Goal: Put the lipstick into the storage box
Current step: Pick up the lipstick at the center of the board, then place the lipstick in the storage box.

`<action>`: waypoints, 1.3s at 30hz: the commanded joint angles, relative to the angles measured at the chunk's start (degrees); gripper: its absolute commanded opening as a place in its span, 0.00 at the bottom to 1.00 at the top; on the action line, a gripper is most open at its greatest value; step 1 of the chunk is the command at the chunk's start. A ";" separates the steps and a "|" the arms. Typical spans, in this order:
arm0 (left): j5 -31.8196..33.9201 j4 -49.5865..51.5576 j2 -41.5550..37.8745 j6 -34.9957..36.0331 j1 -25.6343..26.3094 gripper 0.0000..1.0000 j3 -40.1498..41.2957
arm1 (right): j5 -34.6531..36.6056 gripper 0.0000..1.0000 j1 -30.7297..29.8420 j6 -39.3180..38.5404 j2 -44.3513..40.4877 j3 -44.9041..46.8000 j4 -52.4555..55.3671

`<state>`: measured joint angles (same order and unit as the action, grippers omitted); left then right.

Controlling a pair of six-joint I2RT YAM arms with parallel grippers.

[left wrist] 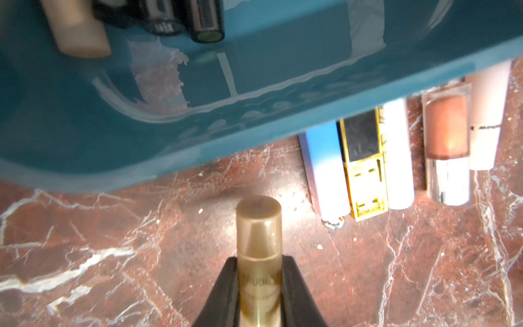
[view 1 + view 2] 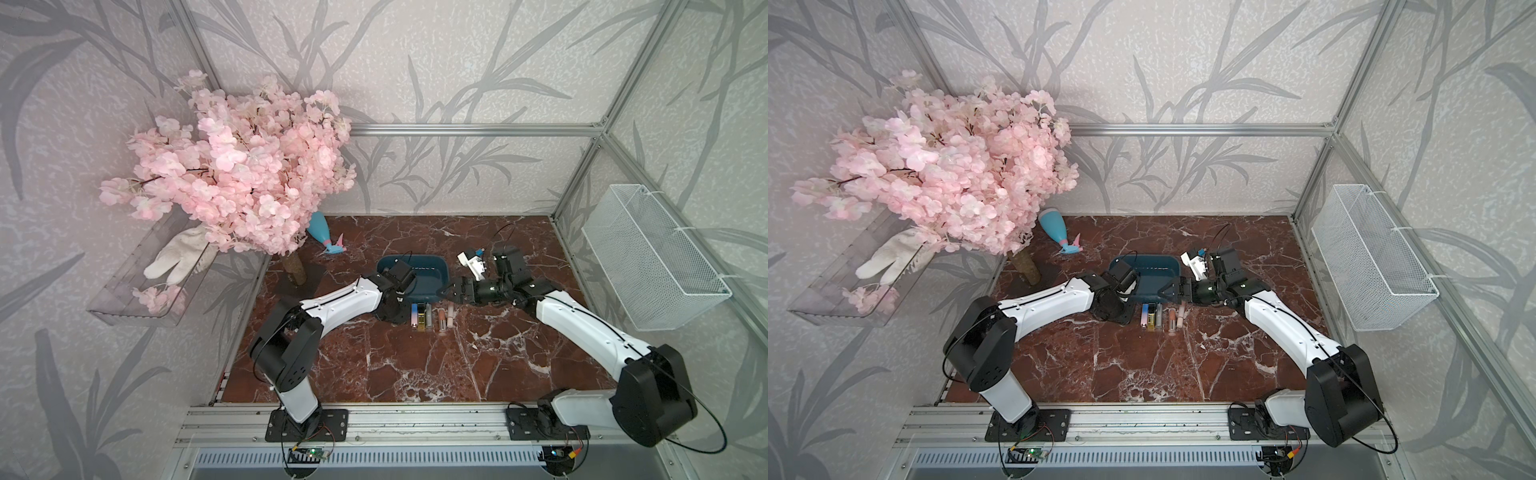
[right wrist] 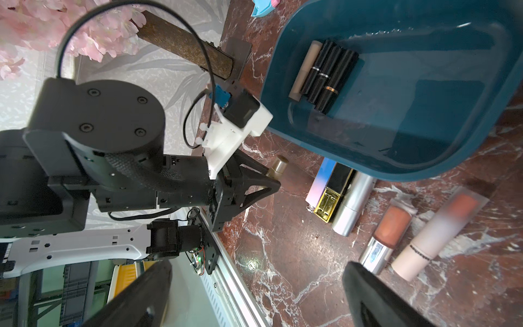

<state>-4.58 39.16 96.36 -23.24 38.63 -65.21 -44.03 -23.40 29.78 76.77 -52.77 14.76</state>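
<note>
My left gripper (image 1: 259,264) is shut on a golden-tan lipstick (image 1: 259,226), held low over the marble just in front of the storage box. The right wrist view also shows this left gripper (image 3: 267,181) and its lipstick (image 3: 278,167). The storage box (image 2: 438,266) (image 2: 1167,264) (image 1: 198,133) (image 3: 424,158) is a dark teal tub. Inside it lie several lipsticks (image 3: 325,76), one beige and three black. Several more lipsticks (image 2: 428,316) (image 2: 1158,316) (image 1: 365,164) (image 3: 348,198) lie in a row before the box. My right gripper (image 3: 254,280) (image 2: 449,291) hangs open and empty by the box's front right corner.
A pink blossom tree (image 2: 245,174) stands at the back left on a brown trunk (image 2: 296,270). A blue bottle (image 2: 321,230) lies behind the box. A white mesh basket (image 2: 652,257) hangs on the right wall, and a clear tray (image 2: 137,291) with a glove on the left.
</note>
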 commanded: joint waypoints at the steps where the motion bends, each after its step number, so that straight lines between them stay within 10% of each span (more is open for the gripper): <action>1: 0.38 0.49 -3.84 -1.18 0.33 0.24 1.67 | -0.70 0.99 -1.11 1.75 -0.33 0.80 -3.15; 17: 1.09 0.35 -13.37 -2.45 -0.02 0.24 0.29 | 4.15 0.99 -6.36 4.10 -0.25 -0.22 -5.26; 39: -2.62 -0.32 -1.44 -1.10 -3.11 0.24 -17.40 | 6.01 0.99 -6.22 -2.61 1.80 -8.34 1.26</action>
<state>-6.57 38.59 93.58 -25.04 36.25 -79.94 -38.68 -29.54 29.54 77.93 -59.22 13.82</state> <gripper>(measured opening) 0.242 0.993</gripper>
